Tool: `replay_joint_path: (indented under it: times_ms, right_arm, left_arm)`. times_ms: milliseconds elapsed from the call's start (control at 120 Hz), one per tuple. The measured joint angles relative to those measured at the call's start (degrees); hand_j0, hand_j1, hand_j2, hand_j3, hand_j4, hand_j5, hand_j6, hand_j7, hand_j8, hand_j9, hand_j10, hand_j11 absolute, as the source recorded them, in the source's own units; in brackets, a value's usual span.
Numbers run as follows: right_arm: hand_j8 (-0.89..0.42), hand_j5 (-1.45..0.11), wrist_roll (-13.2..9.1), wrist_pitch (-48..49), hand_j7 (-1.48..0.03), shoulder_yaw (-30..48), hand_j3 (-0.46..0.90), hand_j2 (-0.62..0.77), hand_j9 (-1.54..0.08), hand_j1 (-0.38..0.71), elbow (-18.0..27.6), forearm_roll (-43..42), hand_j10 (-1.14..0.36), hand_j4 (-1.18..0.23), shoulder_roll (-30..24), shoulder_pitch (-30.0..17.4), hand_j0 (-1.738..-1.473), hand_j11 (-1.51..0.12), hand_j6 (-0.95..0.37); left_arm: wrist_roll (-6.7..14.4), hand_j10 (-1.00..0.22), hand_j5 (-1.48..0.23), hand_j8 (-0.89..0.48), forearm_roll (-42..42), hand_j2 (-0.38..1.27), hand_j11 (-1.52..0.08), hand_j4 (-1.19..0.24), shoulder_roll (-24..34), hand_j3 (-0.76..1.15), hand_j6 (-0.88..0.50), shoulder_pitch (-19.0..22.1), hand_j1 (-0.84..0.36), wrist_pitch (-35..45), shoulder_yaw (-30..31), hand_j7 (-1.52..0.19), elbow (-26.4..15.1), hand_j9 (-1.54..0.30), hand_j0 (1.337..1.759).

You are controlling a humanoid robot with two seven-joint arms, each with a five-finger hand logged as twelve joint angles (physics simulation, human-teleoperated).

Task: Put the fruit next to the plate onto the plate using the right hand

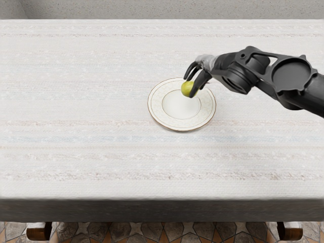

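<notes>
Small round yellow-green fruit (187, 89), smooth, glossy, above far-right part of plate (163, 115). Right hand (199, 77) reaches from right, dark fingers (192, 69) curled around fruit, gripping. Plate white, thin gold-brown rim, mid-table (76, 152).

One head camera: it sits high over the near long side of the table (76, 152) and looks down at a slant toward the far edge, where a thin strip of grey wall (152, 9) closes the top of the frame. Range is medium. The tabletop runs off both side edges, its dark near lip (162, 208) and a band of tiled floor (162, 232) lie along the bottom, the plate (154, 112) sits slightly right of and above centre, and the right arm (283, 83) enters from the right edge.
</notes>
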Motion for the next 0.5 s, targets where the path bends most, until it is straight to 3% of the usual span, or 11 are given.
replay_joint_path:
  times_ms: [117, 258, 383, 500]
  right_arm:
    - [-0.19, -0.61, 0.0, -0.12, -0.56, 0.3, 0.0, 0.25, -0.59, 0.03, -0.08, -0.19, -0.38, -0.41, 0.28, 0.03, -1.658, -0.59, -0.21]
    - [-0.1, -0.3, 0.0, 2.33, -0.28, 3.9, 0.0, 0.13, -0.29, -0.16, 0.27, 0.16, -0.19, -0.21, -1.64, 0.06, -1.658, -0.29, -0.11]
    - [-0.05, -0.16, 0.0, 20.49, -0.15, 13.52, 0.0, 0.07, -0.16, -0.25, 1.51, 9.06, -0.11, -0.11, -13.58, -1.85, -1.658, -0.16, -0.06]
    - [-0.03, -0.09, 0.0, 32.23, -0.09, 17.25, 0.0, 0.04, -0.09, -0.29, 1.85, 18.63, -0.06, -0.06, -26.29, -5.24, -1.658, -0.09, -0.03]
  left_arm:
    - [0.0, 0.0, -0.01, 0.0, 0.0, 0.0, -0.01, 0.0, 0.0, 0.0, 0.0, 0.06, 0.34, 0.0, 0.0, -0.01, 0.0, -0.01, 1.658]
    - [0.0, 0.0, -0.01, 0.0, 0.0, 0.0, -0.01, 0.0, 0.0, 0.0, 0.0, 0.01, 0.34, -0.01, 0.0, -0.01, 0.0, -0.01, 1.658]
    - [0.0, 0.0, -0.01, 0.0, -0.01, 0.0, -0.01, 0.0, 0.0, 0.0, 0.0, 0.0, 0.34, -0.01, 0.01, -0.01, 0.0, -0.01, 1.658]
    - [0.0, 0.0, -0.01, 0.0, 0.01, 0.0, -0.01, 0.0, 0.0, 0.0, 0.0, 0.22, 0.34, -0.03, 0.03, -0.01, -0.04, -0.01, 1.658]
